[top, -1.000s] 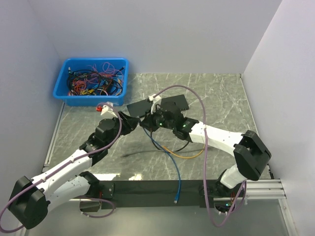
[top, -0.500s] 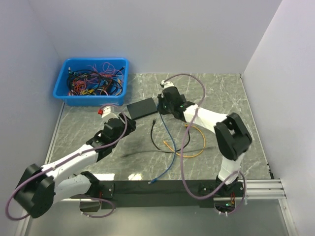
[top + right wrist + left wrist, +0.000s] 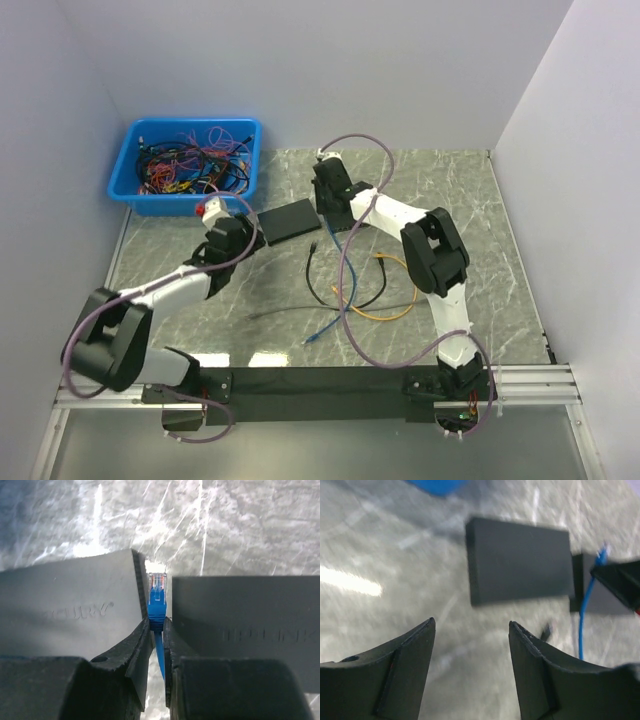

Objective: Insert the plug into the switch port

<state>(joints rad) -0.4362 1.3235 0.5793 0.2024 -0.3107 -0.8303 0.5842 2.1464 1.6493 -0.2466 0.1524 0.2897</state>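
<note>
I hold the blue plug (image 3: pixel 157 594) pinched in the right gripper (image 3: pixel 156 626) beside the black switch (image 3: pixel 520 560), left gripper (image 3: pixel 471 625) spread empty; aligning it with a port looks next.

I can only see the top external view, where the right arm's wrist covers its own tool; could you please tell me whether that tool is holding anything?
Observer: Yes. In the right wrist view the right tool is shut on a blue plug, its clear tip pointing forward.
Operator: Thank you. Is the plug in a port yet?
Observer: No. Its tip sits bare in the gap between a dark housing and a second housing.
Operator: And is the left tool gripping anything?
Observer: No. The left wrist view shows the left tool open and empty, with the black switch lying beyond its fingers.
</note>
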